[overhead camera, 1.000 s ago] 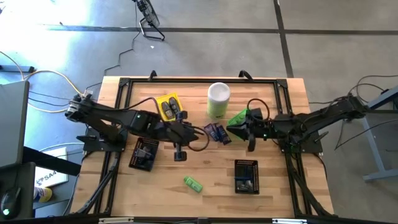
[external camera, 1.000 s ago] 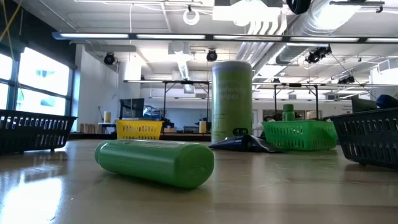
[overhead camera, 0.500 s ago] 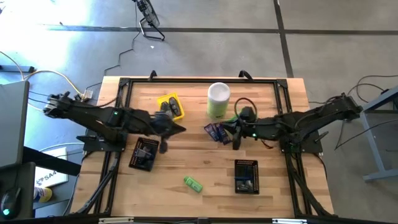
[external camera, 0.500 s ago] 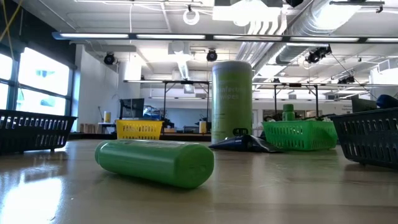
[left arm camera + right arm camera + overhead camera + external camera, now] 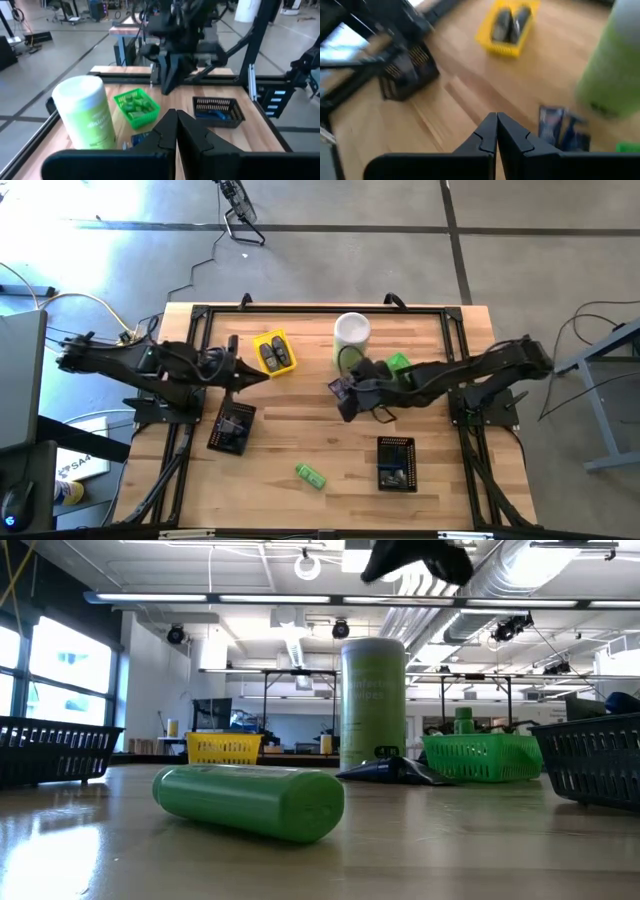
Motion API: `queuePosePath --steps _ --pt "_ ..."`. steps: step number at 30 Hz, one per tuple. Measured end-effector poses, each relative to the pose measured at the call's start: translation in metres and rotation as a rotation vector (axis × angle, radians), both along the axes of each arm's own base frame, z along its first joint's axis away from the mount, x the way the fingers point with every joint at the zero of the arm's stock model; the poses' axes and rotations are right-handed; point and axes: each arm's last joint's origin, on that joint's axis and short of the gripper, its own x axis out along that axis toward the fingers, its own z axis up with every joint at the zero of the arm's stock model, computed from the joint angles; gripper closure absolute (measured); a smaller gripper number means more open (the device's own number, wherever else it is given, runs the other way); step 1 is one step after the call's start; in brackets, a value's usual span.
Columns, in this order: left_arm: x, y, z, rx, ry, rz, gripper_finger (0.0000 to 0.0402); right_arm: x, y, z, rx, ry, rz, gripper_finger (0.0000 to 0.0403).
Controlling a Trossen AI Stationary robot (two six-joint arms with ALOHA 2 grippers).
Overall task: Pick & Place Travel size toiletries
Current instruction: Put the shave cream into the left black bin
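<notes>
Plainly, the nearest loose toiletry is the green mini bottle, lying on its side at the near middle of the table, well apart from both arms. It looks like a light, stiff, smooth plastic cylinder that will likely roll if nudged, so the sound hold is across its round body near mid-length. The dark navy packets lie flat just in front of the pale-green canister; being thin and probably slippery, they would want a pinch at an edge. The right gripper hangs just near of them, its fingers pressed together on nothing. Behind it sits the green tray with green pieces inside. The yellow tray, far left, holds two dark grey oval pieces. Two black mesh trays, one near left and one near right, hold small items. The left gripper, closed and empty, waits beside the yellow tray.
</notes>
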Motion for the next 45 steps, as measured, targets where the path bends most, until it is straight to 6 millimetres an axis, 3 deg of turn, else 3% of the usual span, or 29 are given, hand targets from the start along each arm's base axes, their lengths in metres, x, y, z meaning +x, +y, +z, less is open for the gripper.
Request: queuePosePath --steps 8,15,26,34,38,45 --pt "-0.010 0.002 -0.002 0.007 0.036 -0.009 0.0396 0.016 0.003 -0.047 0.164 0.182 -0.135 0.0400" --pt "-0.010 0.001 -0.005 0.008 0.065 -0.037 0.0396 0.026 0.015 -0.074 0.138 0.241 -0.202 0.0400" --pt "-0.011 0.001 -0.006 0.017 0.078 -0.038 0.0396 0.055 0.031 -0.064 0.090 0.184 -0.181 0.0401" --pt "-0.011 0.001 -0.008 0.040 0.104 -0.040 0.0396 0.072 0.036 -0.078 0.070 0.258 -0.140 0.0401" --pt "-0.011 0.001 -0.009 0.042 0.111 -0.041 0.0396 0.077 0.027 -0.090 0.100 0.305 -0.149 0.0401" --pt "-0.011 0.001 -0.010 0.043 0.116 -0.041 0.0396 0.088 0.005 -0.087 0.093 0.285 -0.086 0.0401"
